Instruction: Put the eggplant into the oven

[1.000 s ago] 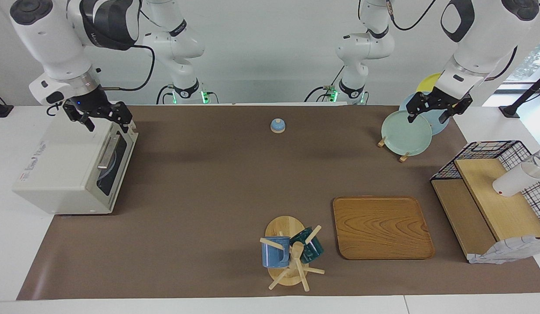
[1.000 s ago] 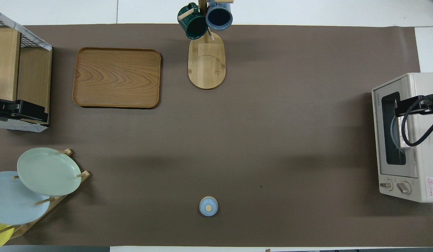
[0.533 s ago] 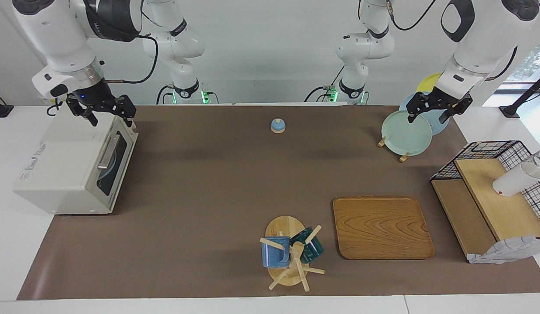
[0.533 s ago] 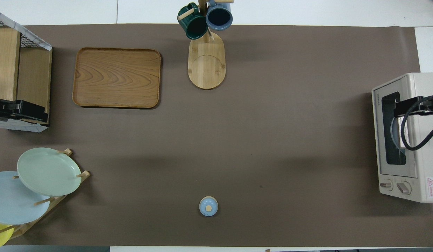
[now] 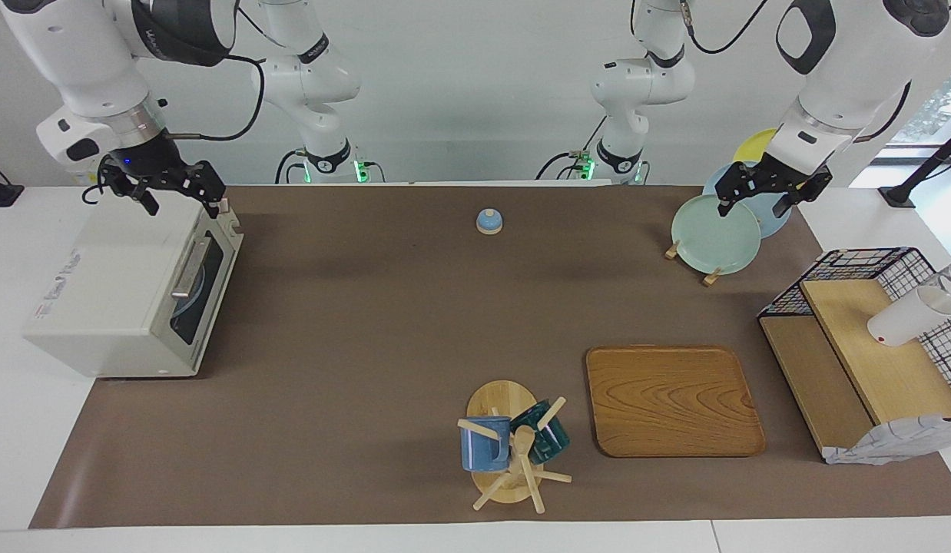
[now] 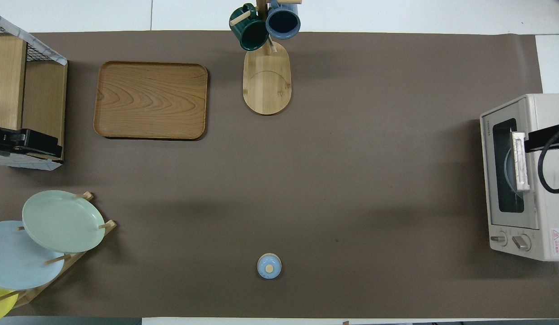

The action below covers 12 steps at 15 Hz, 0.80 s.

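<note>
The off-white oven [image 5: 114,299] stands at the right arm's end of the table with its dark glass door shut and its bar handle [image 5: 190,267] bare. It also shows in the overhead view [image 6: 537,180]. A pale plate shows faintly through the glass. The eggplant is not in view in either picture. My right gripper [image 5: 180,196] hangs open and empty above the oven's top, near the middle of it, and shows in the overhead view [image 6: 543,139] too. My left gripper [image 5: 754,201] waits open and empty by the basket shelf.
A rack with green [image 5: 715,234], blue and yellow plates stands near the left arm. A wooden tray [image 5: 671,399], a mug tree with two mugs [image 5: 510,445], a small blue lid [image 5: 488,221] and a wire basket shelf with a white cup [image 5: 902,319] are on the table.
My right gripper has risen and drawn back from the oven's door edge to above its top, uncovering the handle. The left arm has not moved.
</note>
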Available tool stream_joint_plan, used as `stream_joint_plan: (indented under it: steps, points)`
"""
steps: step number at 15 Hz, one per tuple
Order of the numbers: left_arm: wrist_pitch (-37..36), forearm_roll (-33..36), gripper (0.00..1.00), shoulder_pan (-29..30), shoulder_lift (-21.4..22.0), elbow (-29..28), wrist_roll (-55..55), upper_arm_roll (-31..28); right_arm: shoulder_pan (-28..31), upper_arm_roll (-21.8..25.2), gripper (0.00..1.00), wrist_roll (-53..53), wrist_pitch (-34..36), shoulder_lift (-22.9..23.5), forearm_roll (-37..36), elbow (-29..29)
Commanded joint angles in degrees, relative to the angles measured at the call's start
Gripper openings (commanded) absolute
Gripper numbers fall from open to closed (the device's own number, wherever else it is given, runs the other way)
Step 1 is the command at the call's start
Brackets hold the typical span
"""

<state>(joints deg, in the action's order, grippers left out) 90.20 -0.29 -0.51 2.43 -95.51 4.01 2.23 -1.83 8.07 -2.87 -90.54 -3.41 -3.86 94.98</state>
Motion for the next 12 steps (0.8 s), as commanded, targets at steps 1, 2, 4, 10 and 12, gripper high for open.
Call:
stream_joint_plan:
  steps: [1,2,4,10,12]
  points:
    - [0.5,1.26,1.0,-0.37,0.73,-0.38,0.38,-0.3,0.86,-0.34,1.0,-1.17,3.35,0.69,1.4,-2.96]
    - [0.5,1.26,1.0,-0.37,0.73,-0.38,0.38,-0.3,0.86,-0.25,1.0,-1.26,3.44,0.6,1.4,-3.05]
    - [0.5,1.26,1.0,-0.37,0.73,-0.38,0.38,-0.29,0.86,-0.16,1.0,-1.26,3.09,0.51,1.31,-2.61]
    - [0.42,1.26,1.0,-0.37,0.73,-0.38,0.38,-0.29,0.25,-0.43,1.0,-1.35,2.56,0.51,1.48,-2.52]
    - [0.5,1.26,1.0,-0.37,0.73,-0.38,0.38,-0.29,0.16,-0.43,1.0,-1.0,3.26,0.34,4.37,-2.26]
